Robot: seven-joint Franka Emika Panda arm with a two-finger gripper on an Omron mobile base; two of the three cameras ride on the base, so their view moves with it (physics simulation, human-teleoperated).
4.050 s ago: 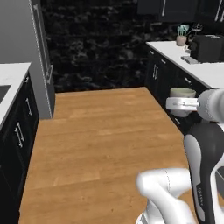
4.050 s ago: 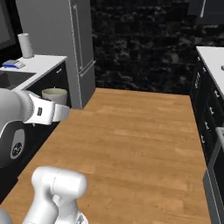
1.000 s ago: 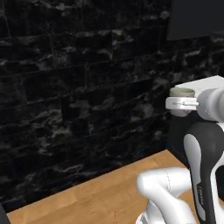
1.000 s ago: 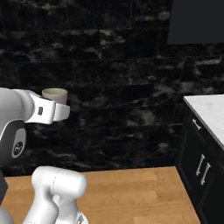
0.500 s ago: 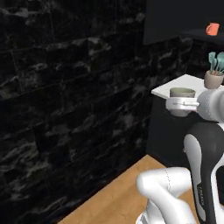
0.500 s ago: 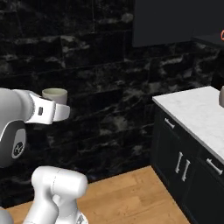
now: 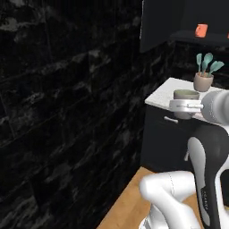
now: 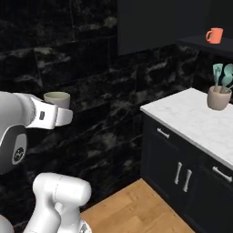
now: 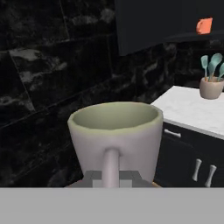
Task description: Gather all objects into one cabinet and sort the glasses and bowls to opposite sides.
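My gripper (image 9: pixel 111 178) is shut on the handle of a grey-beige mug (image 9: pixel 114 131) with a pale greenish inside, held upright in the air. The same mug (image 7: pixel 185 95) rides on the gripper (image 7: pixel 184 106) in the left base view, and in the right base view the mug (image 8: pixel 57 99) sits above the gripper (image 8: pixel 59 114). An orange mug (image 8: pixel 214 35) stands on a dark shelf of the black wall cabinet (image 8: pixel 150 22), up and to the right. That orange mug (image 7: pixel 201 30) (image 9: pixel 204 26) is well apart from my gripper. The bowl is out of view.
A white marble counter (image 8: pixel 182 113) over black drawers with silver handles (image 8: pixel 182 175) stands to the right. A beige pot of teal utensils (image 8: pixel 218 97) (image 7: pixel 203 80) rests on it. A black marble wall (image 8: pixel 73 59) is straight ahead, with wooden floor (image 8: pixel 132 209) below.
The whole picture has shifted as the base turned: counter, utensil pot and cabinet with the orange mug have slid in from the right. The mug stays in my shut gripper.
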